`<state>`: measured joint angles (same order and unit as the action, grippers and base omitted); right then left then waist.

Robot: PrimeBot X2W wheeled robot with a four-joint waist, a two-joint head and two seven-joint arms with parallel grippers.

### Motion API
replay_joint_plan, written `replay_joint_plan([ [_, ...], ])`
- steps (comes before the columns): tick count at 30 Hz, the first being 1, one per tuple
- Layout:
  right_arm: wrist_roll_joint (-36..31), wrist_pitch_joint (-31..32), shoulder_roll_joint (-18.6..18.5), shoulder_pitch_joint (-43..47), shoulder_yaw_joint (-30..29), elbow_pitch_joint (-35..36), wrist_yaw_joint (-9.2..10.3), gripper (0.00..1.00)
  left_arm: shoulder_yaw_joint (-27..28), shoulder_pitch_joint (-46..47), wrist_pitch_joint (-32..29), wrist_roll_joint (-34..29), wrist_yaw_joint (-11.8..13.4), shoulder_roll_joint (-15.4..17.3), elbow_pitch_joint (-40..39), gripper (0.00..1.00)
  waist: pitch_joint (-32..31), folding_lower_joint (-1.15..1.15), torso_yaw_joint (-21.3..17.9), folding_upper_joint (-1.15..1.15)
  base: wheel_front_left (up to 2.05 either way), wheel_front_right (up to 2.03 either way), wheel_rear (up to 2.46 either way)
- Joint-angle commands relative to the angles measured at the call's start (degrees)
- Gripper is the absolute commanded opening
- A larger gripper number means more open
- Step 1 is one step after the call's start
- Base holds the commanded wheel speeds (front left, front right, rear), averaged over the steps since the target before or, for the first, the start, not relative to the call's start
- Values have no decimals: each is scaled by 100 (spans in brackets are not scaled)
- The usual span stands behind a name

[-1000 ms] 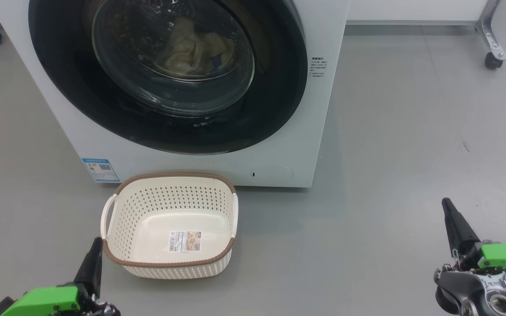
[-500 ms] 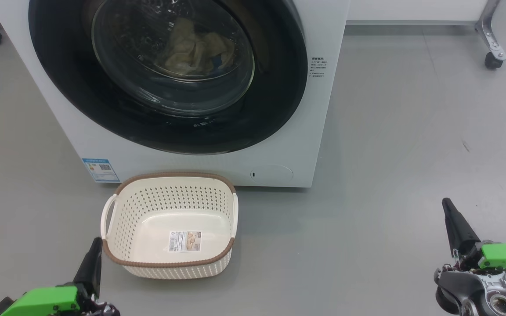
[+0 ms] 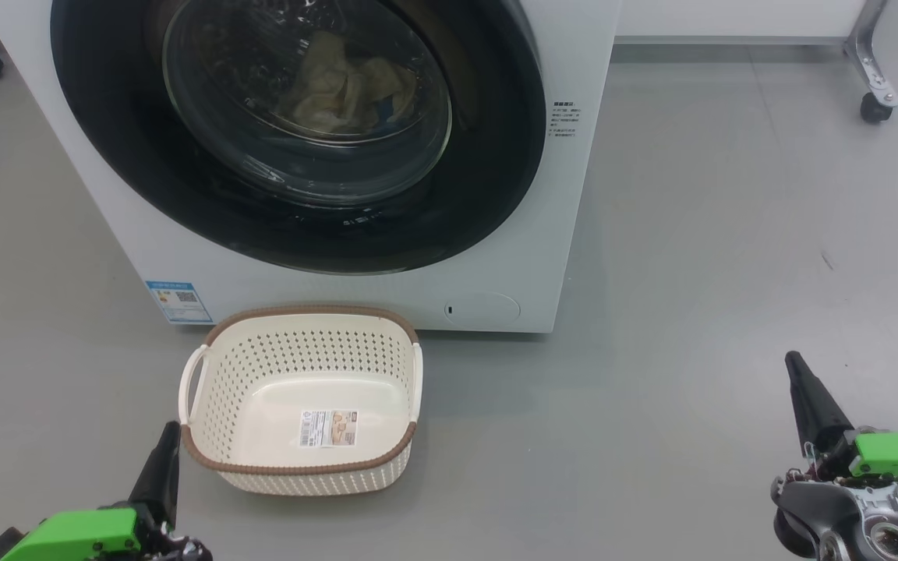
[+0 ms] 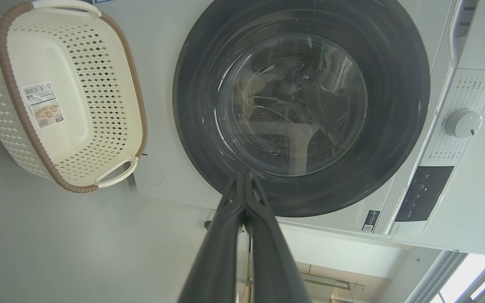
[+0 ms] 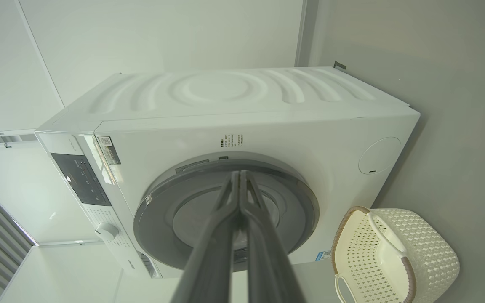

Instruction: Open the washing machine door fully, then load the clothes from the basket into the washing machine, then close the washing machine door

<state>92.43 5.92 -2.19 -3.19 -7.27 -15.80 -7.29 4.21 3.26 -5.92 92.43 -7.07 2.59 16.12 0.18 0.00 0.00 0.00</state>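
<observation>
In your head view, the washing machine (image 3: pixel 496 265) stands on the grey floor (image 3: pixel 730 234). The washing machine door (image 3: pixel 488 171) is shut flat against its front. The clothes (image 3: pixel 340 86) lie inside the washing machine, a pale heap behind the door's glass bowl. The basket (image 3: pixel 301 354) sits on the floor just in front of the washing machine, below the door, with its label sticker (image 3: pixel 328 428) showing on the bare bottom. Your left gripper (image 3: pixel 171 427) is in front of the washing machine, by the basket's near corner. It is closed tight and holds nothing; you cannot tell whether it touches the rim. Your right gripper (image 3: pixel 792 360) is well off past the washing machine's right front corner, also closed and empty. In the left wrist view, the closed left gripper points at the door's black rim without touching it, and the dial (image 4: pixel 462 123) shows on the washing machine's control strip. In the right wrist view, the right gripper is closed tip to tip and aimed at the door, with the basket at the foot of the washing machine.
</observation>
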Motion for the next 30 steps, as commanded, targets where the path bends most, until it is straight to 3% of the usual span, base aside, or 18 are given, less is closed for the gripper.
replay_joint_plan([
  [1,-10,40,-87,-297,96,179,-20,0,216,292,-45,-15,-42,43,-208,0,0,0,0,0,0,0,0],
  [30,-18,48,-81,-298,86,179,-20,0,224,292,-52,-21,-42,38,-208,0,0,0,0,0,0,0,0],
])
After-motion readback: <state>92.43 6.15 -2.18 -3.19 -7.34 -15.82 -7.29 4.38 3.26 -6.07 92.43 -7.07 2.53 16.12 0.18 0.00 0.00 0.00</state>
